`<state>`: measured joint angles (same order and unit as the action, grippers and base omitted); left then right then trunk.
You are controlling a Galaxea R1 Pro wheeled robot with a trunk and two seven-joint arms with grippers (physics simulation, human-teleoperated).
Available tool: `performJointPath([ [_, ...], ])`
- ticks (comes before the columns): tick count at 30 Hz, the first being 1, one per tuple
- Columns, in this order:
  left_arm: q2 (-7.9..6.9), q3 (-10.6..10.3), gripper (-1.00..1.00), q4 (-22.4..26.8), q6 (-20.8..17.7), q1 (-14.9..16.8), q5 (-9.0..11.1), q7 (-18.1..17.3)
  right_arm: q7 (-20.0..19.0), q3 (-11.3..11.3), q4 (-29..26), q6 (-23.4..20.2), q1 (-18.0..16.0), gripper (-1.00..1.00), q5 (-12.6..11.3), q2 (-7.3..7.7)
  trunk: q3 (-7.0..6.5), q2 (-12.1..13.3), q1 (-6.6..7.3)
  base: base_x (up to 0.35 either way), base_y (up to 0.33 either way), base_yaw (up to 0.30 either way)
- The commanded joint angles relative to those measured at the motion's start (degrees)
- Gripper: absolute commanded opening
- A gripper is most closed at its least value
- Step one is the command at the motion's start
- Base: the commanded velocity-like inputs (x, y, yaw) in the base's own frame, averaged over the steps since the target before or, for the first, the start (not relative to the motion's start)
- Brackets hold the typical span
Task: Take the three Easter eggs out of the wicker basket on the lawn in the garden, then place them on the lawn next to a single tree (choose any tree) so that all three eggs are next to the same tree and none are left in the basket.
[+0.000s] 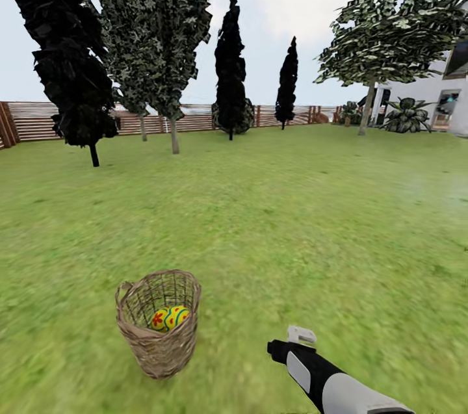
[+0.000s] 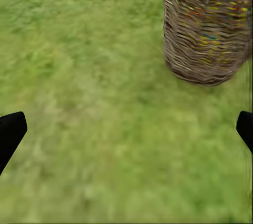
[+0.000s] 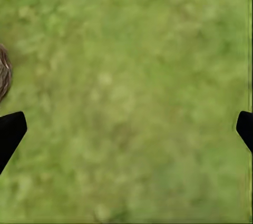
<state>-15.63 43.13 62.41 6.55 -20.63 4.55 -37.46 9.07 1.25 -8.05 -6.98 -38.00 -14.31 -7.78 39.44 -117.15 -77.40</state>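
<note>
Green lawn [image 1: 312, 225] lies under my arms. Nearest, my right tool [image 3: 126, 129] and left tool [image 2: 126, 129] hang spread wide, empty. My left wrist view shows the wicker basket [image 1: 158, 323] close by; the head view shows Easter eggs [image 1: 169, 318] inside. Farther off stand a pale-trunked tree [image 1: 156, 30] and the fence [image 1: 32, 120].

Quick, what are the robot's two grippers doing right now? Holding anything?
Left gripper: open, empty, over the lawn near the wicker basket.
Right gripper: open, empty, over grass.
</note>
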Motion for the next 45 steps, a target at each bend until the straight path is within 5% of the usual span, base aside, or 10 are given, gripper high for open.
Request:
performJointPath([
  [1,-0.01,0.0,1.0,0.0,-0.1,0.0,0.4,-0.2,0.2,0.2,-0.1,-0.3,0.0,1.0,-0.3,-0.02,-0.02,0.0,0.01,-0.016,-0.237,-0.191],
  [24,-0.01,0.0,1.0,-0.3,1.3,0.0,0.3,-0.1,0.1,0.2,-0.1,-0.3,0.0,1.0,-0.3,-0.04,-1.52,0.0,0.01,0.013,-0.263,-0.196],
  [45,-0.03,0.0,1.0,-1.2,2.0,0.1,0.4,1.3,0.1,0.2,-0.1,-0.3,0.0,1.0,-0.3,-0.06,-2.55,0.0,0.01,0.203,-0.204,-0.142],
])
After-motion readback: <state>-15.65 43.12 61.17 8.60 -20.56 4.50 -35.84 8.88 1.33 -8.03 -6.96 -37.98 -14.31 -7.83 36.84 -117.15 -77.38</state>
